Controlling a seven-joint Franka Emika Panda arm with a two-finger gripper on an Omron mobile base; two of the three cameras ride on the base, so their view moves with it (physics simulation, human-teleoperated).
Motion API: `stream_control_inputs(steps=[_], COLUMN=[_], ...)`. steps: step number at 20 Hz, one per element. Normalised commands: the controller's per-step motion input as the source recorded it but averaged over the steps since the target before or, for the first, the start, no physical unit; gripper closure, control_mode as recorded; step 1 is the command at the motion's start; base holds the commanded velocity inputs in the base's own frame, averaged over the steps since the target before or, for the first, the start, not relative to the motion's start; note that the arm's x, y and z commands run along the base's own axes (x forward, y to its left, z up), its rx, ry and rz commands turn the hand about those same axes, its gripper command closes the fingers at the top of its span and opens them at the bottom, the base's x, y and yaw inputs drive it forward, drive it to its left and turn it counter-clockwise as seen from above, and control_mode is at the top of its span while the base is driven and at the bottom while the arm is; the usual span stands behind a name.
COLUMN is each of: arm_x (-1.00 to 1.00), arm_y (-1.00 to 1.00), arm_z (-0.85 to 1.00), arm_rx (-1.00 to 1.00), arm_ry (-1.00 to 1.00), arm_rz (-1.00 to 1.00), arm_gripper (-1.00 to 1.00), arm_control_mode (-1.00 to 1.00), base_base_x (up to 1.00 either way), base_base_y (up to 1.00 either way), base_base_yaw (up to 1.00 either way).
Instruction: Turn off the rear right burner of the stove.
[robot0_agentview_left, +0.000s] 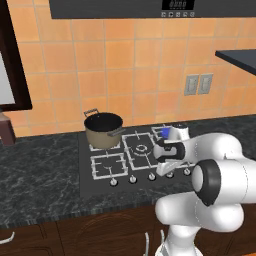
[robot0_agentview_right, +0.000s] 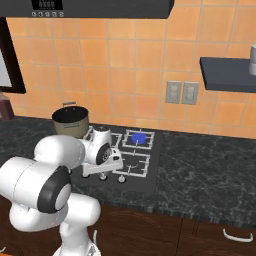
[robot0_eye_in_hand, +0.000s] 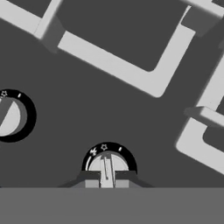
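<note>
The black glass gas stove (robot0_agentview_left: 100, 177) is set into a dark marbled stone bench (robot0_agentview_left: 40, 175), against an orange tiled wall (robot0_agentview_left: 125, 65). Its rear right burner (robot0_agentview_right: 138, 138), a small square pale-grey wire grate around a round head with a blue glow, sits at the back right corner of the cooktop, close to the wall; in the left base view a patch of that blue (robot0_agentview_left: 165, 132) shows just behind the robot's wrist. A tan metal pot with a dark interior (robot0_agentview_left: 103, 129) stands on the rear left grate, well apart from the lit burner. A row of small silver knobs (robot0_agentview_left: 132, 179) runs along the stove's front edge, near the bench lip.

The white arm hangs low over the right part of that knob row. In the hand view, the gripper (robot0_eye_in_hand: 106, 180) has its two dark fingertips (robot0_eye_in_hand: 89, 176) pressed in on either side of the raised ridge of a round silver knob with a black marked ring (robot0_eye_in_hand: 109, 162), pinching it. A second silver knob (robot0_eye_in_hand: 9, 116) lies off to the left, apart, with bare black glass between. To the stove's right the bench runs open and bare.
</note>
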Motion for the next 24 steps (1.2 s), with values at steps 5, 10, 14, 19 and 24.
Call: stream_control_inputs(steps=[5,10,14,19,24], arm_x=[0.0,0.0,-0.23,-0.54,-0.6], arm_y=[0.0,0.0,-0.11,-0.32,-0.37], arm_z=[-0.33,-0.36,-0.38,-0.37,-0.39], arm_rx=[0.0,0.0,0.02,0.07,0.08], arm_ry=[0.02,0.01,0.0,-0.01,-0.01], arm_rz=[-0.25,-0.33,-0.43,-0.57,-0.65], arm_gripper=[1.0,1.0,1.0,1.0,1.0], arm_control_mode=[-1.0,-1.0,-1.0,-1.0,-1.0], base_base_x=[0.0,0.0,0.0,0.0,0.0], base_base_y=[0.0,0.0,0.0,0.0,0.0], base_base_yaw=[0.0,0.0,0.0,0.0,0.0])
